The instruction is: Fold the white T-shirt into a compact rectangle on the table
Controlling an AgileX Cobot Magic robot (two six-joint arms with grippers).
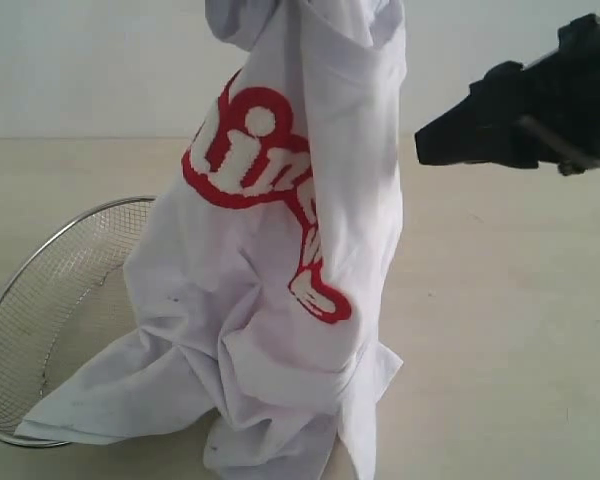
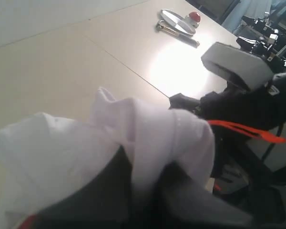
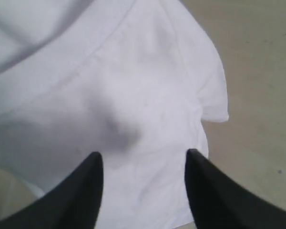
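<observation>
— What do we find in the wire basket [image 1: 40, 310]?

— One lower corner of the white T-shirt [image 1: 270, 300] lies over its rim.

— And the shirt itself?

— We see it hanging from above, its lower end crumpled on the table [image 1: 500, 330] just beside the basket. The red band with white letters runs twisted down the folds, and a few dark specks mark the cloth.

— Our pincers?

— The left pincer [image 2: 143, 188] is clamped tight on bunched cloth. The right pincer [image 3: 143, 162], beyond the shirt from the basket, stands wide and grips nothing, with white cloth just past its tips.
</observation>
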